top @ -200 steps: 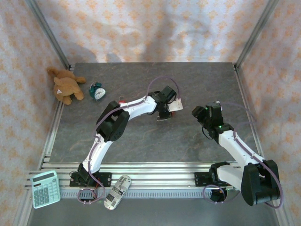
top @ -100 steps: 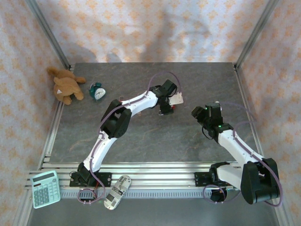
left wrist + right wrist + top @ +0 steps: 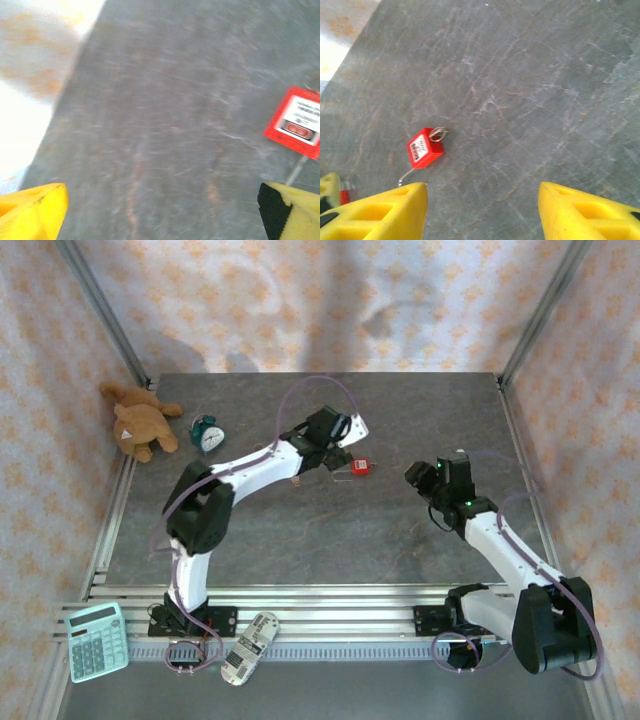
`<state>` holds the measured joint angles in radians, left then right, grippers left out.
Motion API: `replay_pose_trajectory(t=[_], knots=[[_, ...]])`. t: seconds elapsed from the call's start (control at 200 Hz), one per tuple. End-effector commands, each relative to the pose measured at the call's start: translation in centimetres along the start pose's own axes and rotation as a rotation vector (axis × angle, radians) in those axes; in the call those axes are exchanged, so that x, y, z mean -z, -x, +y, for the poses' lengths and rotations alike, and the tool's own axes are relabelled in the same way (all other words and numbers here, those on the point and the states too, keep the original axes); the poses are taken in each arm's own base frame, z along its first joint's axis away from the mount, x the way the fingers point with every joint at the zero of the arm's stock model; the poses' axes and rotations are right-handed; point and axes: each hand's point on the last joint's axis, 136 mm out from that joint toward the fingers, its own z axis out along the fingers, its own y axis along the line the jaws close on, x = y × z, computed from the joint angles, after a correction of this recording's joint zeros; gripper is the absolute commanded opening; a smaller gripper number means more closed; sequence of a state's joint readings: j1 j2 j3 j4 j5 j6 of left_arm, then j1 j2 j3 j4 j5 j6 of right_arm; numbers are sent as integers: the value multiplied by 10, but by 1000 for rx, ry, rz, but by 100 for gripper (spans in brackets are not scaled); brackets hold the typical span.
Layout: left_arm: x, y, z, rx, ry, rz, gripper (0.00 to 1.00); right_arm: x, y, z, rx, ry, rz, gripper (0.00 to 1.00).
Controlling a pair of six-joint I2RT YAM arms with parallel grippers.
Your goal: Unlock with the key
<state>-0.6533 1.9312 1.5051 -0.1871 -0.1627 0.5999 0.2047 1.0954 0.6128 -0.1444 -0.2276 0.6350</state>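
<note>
Near edge, by L arm base: calculator point(image 3: 97, 640) and remote point(image 3: 250, 647), not part of the job. Further in: bare grey table point(image 3: 300, 540) btwn the arms.

Mid-table, R side: right gripper point(image 3: 482, 195) hovering over the surface. Yellow fingers point(image 3: 385, 210) apart at a medium gap, nothing btwn them, aimed at the lock from a little way off.

Just beyond, to its L: red padlock point(image 3: 362, 466) lying flat on the table, loose, touched by neither gripper. Small metal loop point(image 3: 438, 133) at one end of the body, thin metal bit point(image 3: 407, 172) poking out the other. The loop is on the key, the thin bit is the shackle, standing open: unlocked.

Right beside the lock, far-left of it: left gripper point(image 3: 338, 458), spread to full width, empty. In its wrist view, lock off at the R edge, outside the gap. That view blurred, detail poor.

Far L corner: small alarm clock point(image 3: 208, 433), then teddy bear point(image 3: 140, 420) by the wall, well apart from the work.

Step in hand, as a guess: lock already open, key turn done, left gripper has let go and is moving away.

Next move prob. needs:
- no more key turning;
- the left gripper to go on backing off;
- both grippers kept clear, since a loose lock likely slides if nudged.
</note>
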Motion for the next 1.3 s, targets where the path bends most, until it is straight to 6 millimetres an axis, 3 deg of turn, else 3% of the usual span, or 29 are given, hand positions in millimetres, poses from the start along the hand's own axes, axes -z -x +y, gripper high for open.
replay_pose_trajectory(t=[0.0, 0.105, 0.295, 0.41, 0.541, 0.721, 0.911, 1.081, 1.291], knots=[[43, 14, 65, 199, 256, -78, 100, 2, 1, 26, 19, 24, 20, 59], [73, 4, 90, 312, 350, -71, 100, -1, -3, 48, 40, 67, 20, 58], [120, -22, 117, 564, 443, -83, 100, -5, -7, 93, 117, 105, -4, 58], [132, -51, 129, 685, 513, -69, 100, -10, -15, 117, 145, 122, 15, 56], [143, -85, 148, 922, 589, -57, 100, -29, -32, 126, 129, 66, 90, 53], [154, -120, 142, 1300, 432, -95, 99, -60, -64, 147, 100, 68, 177, 48], [164, -147, 136, 1385, 493, -139, 99, -90, -100, 175, 108, 69, 202, 44], [161, -147, 129, 1444, 454, -132, 99, -113, -131, 192, 97, 71, 226, 34], [156, -144, 125, 1457, 421, -122, 98, -136, -160, 190, 48, 57, 262, 27]])
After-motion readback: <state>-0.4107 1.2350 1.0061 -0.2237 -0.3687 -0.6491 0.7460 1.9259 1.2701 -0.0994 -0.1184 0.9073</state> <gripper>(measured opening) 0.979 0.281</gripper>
